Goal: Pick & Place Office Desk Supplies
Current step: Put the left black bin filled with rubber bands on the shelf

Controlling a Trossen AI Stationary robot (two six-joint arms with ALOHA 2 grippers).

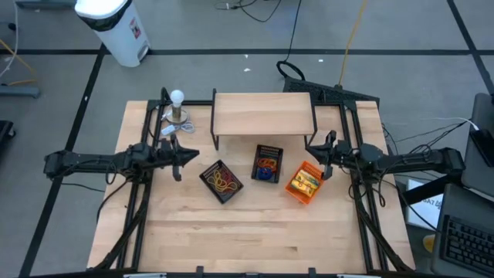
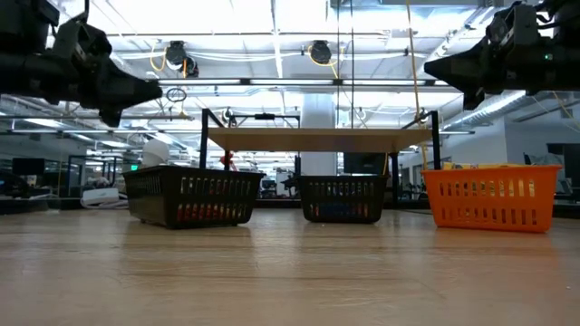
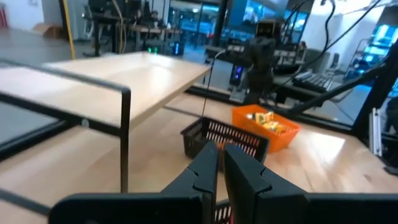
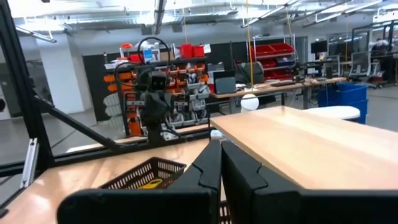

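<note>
Rubber bands lie in two black mesh trays: tan and red loops in the left tray, red and blue ones in the middle tray. Yellow packets fill the orange tray. My left gripper hangs shut in the air left of the trays, holding nothing. My right gripper is shut and empty too, raised just right of the orange tray. The low view shows both grippers, left and right, high above the table. In the wrist views the finger pairs, left and right, lie closed together.
A low wooden shelf on black legs stands behind the trays. A white light bulb on a small stand sits at the far left corner. Bare tabletop stretches in front of the trays. The arm frames' black rails run along both table sides.
</note>
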